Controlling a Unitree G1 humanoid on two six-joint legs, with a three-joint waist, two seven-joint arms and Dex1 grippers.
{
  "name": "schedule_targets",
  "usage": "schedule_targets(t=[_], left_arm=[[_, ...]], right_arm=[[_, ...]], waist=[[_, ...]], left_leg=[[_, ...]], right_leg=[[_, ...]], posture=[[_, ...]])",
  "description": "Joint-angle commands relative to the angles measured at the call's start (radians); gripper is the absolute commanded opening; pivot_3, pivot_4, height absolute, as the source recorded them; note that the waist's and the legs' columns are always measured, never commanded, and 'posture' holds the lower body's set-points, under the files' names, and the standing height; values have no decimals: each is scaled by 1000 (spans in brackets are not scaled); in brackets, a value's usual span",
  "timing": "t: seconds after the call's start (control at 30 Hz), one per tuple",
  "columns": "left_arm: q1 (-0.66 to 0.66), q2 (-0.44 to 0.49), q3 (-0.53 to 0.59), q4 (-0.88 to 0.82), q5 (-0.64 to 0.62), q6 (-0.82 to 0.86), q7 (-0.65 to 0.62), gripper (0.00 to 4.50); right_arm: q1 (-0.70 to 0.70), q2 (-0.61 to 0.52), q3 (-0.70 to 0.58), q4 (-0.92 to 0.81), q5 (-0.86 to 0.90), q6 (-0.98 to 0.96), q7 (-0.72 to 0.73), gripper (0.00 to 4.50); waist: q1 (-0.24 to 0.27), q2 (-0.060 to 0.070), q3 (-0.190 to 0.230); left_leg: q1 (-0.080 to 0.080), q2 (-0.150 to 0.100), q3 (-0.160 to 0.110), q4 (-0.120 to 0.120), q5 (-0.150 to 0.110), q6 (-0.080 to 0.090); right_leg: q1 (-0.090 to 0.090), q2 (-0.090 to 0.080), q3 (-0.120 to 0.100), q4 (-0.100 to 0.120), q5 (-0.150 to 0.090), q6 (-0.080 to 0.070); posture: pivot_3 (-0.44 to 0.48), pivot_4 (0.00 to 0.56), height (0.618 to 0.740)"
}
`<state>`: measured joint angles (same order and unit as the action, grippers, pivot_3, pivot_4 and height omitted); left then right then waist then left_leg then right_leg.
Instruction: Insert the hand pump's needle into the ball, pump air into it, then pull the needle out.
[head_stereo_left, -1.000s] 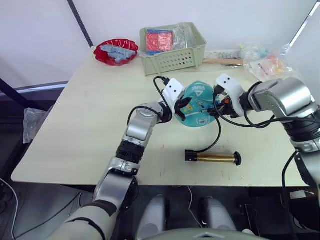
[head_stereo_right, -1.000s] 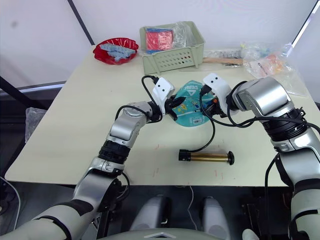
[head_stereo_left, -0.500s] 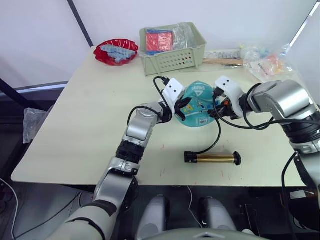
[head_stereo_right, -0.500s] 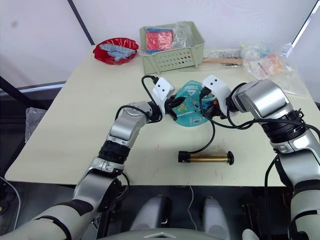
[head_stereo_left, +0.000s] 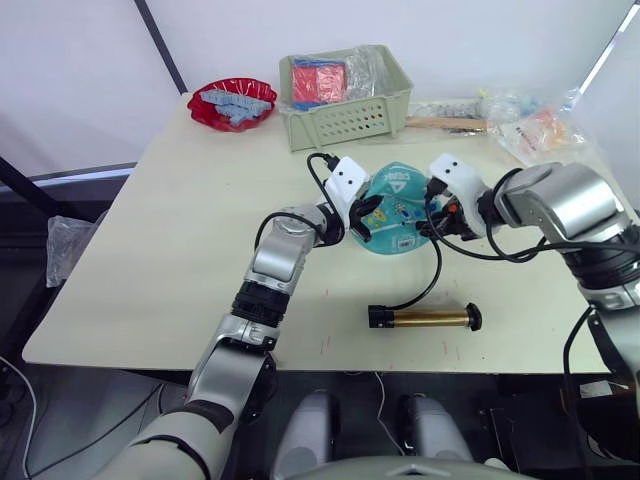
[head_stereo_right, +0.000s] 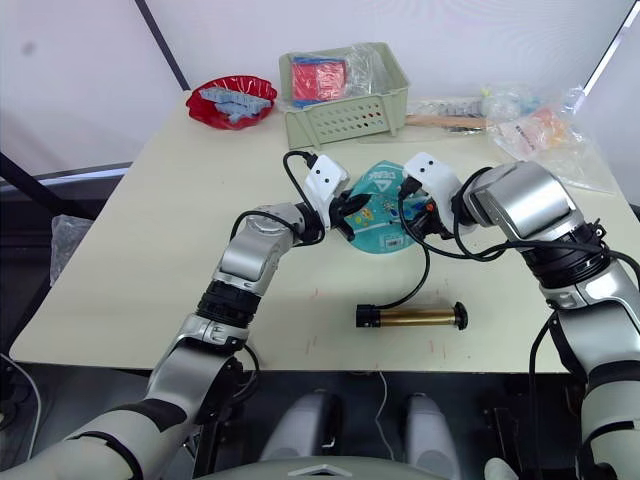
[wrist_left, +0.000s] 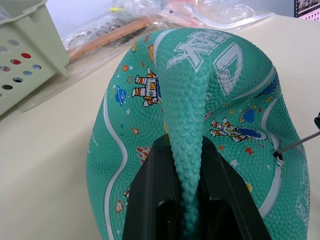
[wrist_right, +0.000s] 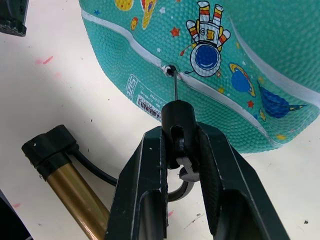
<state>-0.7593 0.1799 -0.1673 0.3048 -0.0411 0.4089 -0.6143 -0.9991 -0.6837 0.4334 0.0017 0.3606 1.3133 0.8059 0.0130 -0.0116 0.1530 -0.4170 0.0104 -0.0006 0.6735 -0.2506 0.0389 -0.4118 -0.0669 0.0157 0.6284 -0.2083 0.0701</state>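
On the table, a fold of the slack teal ball is pinched in the closed left gripper. The needle, its tip at the valve, is clamped by the right gripper. The hand pump is laid nearby.

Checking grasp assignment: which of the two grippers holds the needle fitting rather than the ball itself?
The right gripper: its jaws clamp the needle fitting, tip at the ball valve. The left gripper pinches a fold of ball skin.
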Motion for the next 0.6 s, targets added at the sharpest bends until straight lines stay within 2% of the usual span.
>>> schedule_targets(t=[0.03, 0.6], left_arm=[[8, -10, -21, -13, -5, 10, -12, 18], [12, -14, -23, -15, -5, 14, -9, 18]], right_arm=[[5, -4, 5, -32, -2, -12, 13, 314], [26, -4, 27, -59, -25, -34, 32, 314]], waist=[[0, 0, 0], [-1, 0, 0]], left_leg=[[0, 0, 0, 0, 0, 0], [0, 0, 0, 0, 0, 0]], right_leg=[[0, 0, 0, 0, 0, 0], [0, 0, 0, 0, 0, 0]], posture=[[0, 150, 740], [0, 150, 740]])
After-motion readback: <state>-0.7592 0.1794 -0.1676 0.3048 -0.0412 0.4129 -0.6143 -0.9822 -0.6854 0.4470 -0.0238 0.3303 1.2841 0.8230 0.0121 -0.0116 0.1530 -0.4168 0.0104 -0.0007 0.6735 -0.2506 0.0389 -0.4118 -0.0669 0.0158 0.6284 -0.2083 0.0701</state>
